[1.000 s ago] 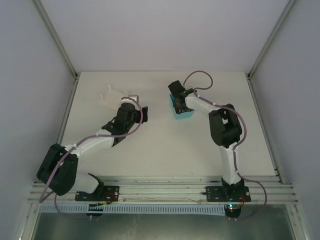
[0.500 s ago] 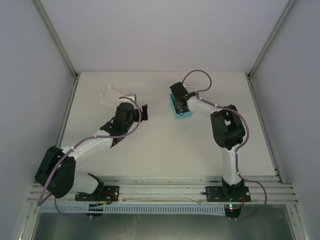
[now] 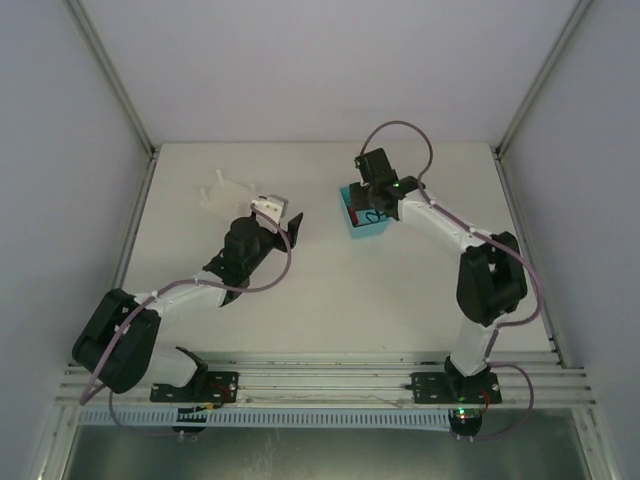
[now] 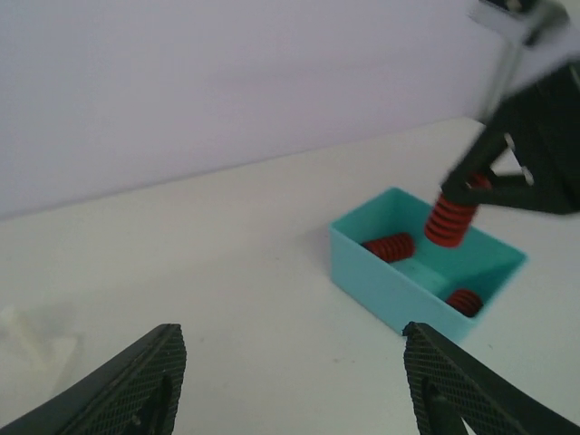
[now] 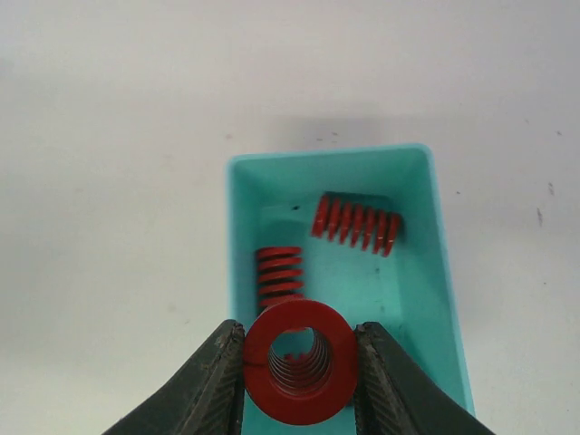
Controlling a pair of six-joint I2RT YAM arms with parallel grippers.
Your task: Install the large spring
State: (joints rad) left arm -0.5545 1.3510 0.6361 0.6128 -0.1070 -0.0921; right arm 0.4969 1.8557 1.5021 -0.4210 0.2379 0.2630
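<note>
My right gripper point(image 5: 299, 362) is shut on a large red spring point(image 5: 299, 373), held upright just above the near end of a teal bin point(image 5: 412, 281). Two smaller red springs point(image 5: 356, 223) lie in the bin. In the top view the right gripper point(image 3: 370, 205) is over the bin point(image 3: 368, 228). My left gripper point(image 4: 292, 344) is open and empty, well above the table, facing the bin point(image 4: 399, 290) and the held spring point(image 4: 450, 220). In the top view the left gripper point(image 3: 292, 228) is left of the bin.
A white plastic part point(image 3: 225, 190) lies at the back left. White enclosure walls stand close on three sides.
The right arm has stretched out and lifted the large spring up from the bin. The left wrist has turned so that its open fingers face the bin.
</note>
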